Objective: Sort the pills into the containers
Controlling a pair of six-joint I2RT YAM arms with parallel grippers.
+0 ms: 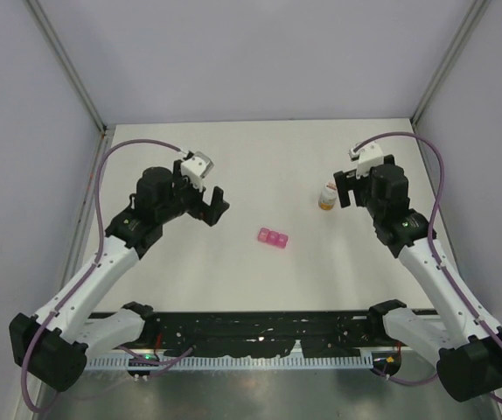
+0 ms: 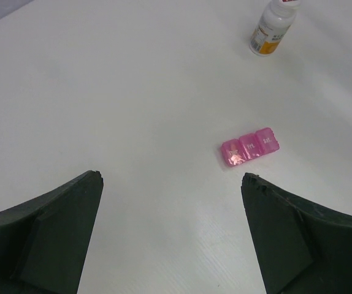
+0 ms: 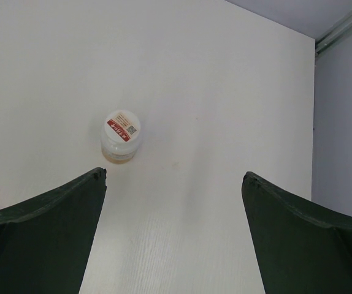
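Observation:
The containers are a small bright-pink pill box (image 1: 273,237) of three joined compartments, lids shut, lying mid-table; in the left wrist view the pill box (image 2: 249,147) lies ahead and to the right of my fingers. My left gripper (image 1: 212,210) (image 2: 171,177) hovers open to the box's left, holding nothing. My right gripper (image 1: 345,191) (image 3: 175,174) is open and empty, just right of a white bottle (image 1: 326,199). No loose pills are in view.
The white bottle (image 3: 122,136) with an orange-red label stands upright, ahead and left of the right fingers; it also shows far off as a bottle (image 2: 273,27) in the left wrist view. Grey walls enclose the white table (image 1: 260,166) on three sides.

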